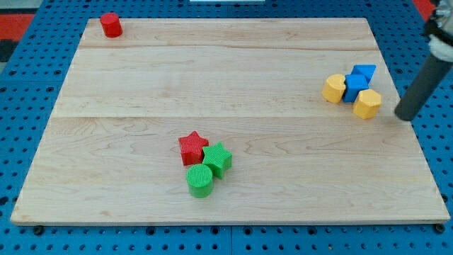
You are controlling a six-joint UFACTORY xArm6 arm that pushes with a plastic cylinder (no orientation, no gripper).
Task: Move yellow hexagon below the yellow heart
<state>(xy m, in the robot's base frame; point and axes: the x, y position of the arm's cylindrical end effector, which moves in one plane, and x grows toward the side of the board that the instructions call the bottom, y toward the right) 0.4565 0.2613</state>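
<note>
The wooden bench (233, 71) fills most of the view; taking the yellow hexagon (367, 104) near its right edge as landmark, the dark rod comes down from the view's top right, and my tip (405, 115) stands just to the right of the hexagon, apart from it; there is no pincer on this arm, so no clenched or released state can be told; the blue cube (355, 88) touches the hexagon at its upper left; the blue triangular block (365, 72) is above it; the yellow heart (334, 88) lies to its left, beyond the cube; far to its lower left the red star (192, 148), green star (217, 158) and green cylinder (200, 180) cluster together; the red cylinder (110, 25) stands far away at upper left.
</note>
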